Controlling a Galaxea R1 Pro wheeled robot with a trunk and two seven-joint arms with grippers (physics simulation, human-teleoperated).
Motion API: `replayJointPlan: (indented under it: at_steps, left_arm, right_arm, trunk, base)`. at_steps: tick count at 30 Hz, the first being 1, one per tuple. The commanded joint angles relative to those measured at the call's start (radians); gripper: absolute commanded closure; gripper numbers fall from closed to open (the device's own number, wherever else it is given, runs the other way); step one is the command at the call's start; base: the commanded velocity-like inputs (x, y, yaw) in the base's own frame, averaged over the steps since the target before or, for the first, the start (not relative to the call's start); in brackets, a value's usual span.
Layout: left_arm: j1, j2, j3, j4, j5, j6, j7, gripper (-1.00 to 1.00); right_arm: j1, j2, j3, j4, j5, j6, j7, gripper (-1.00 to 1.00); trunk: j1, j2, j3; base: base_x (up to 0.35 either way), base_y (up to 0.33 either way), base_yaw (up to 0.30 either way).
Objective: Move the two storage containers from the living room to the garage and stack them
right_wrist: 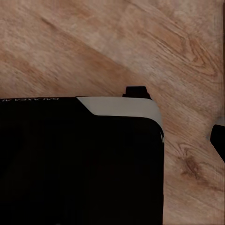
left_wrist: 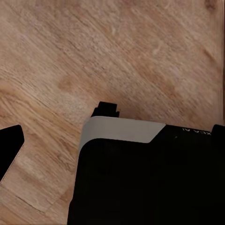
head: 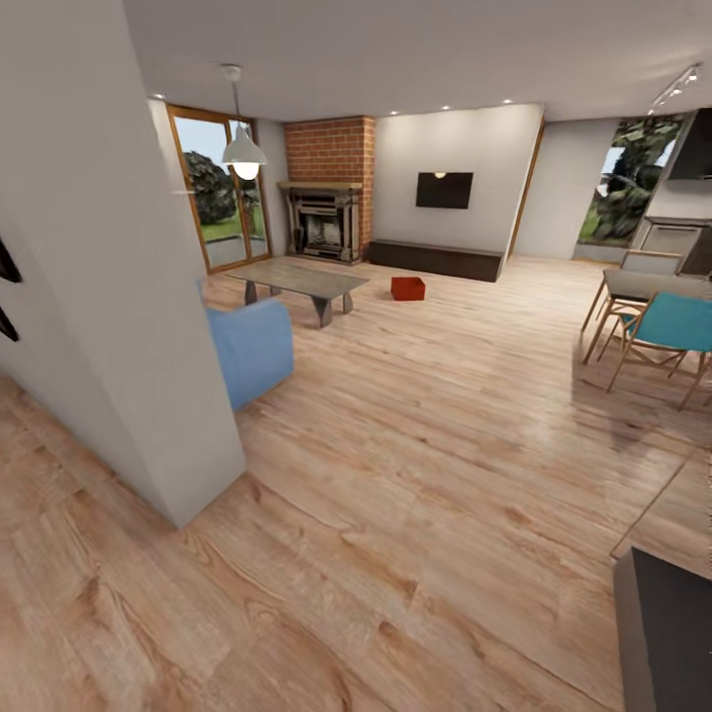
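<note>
In the head view I look across the living room's light wood plank floor. One red-orange storage container sits on the floor far ahead, just right of the grey low table and in front of a long dark bench under the wall TV. The brick fireplace stands behind the table. Both wrist views look down on my own black base with its grey band over the planks.
A white wall corner juts in close at the left, with the blue sofa's end behind it. A dining table and a teal chair stand at the right. A dark cabinet top is at the lower right.
</note>
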Motion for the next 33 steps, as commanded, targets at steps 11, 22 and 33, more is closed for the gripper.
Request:
replayJointPlan:
  at_steps: [11,22,33]
  left_arm:
    - [-0.001,0.0,-0.004,0.0,0.007,0.003,0.003,-1.0]
    - [-0.001,0.0,-0.004,0.0,0.007,0.003,0.003,-1.0]
    - [-0.001,-0.001,-0.004,0.0,0.007,0.003,0.003,-1.0]
  right_arm:
    - [-0.001,0.0,0.008,0.003,-0.009,-0.004,-0.001,-1.0]
    - [-0.001,0.001,0.008,0.003,-0.009,-0.004,-0.001,-1.0]
    - [-0.001,0.001,0.008,0.003,-0.009,-0.004,-0.001,-1.0]
  trunk:
    - [0.001,-0.001,-0.004]
    - [0.001,-0.001,-0.004]
    - [0.001,-0.001,-0.004]
  base:
    - [0.323,0.0,-0.105]
    - [0.323,0.0,-0.001]
    - [0.323,0.0,-0.043]
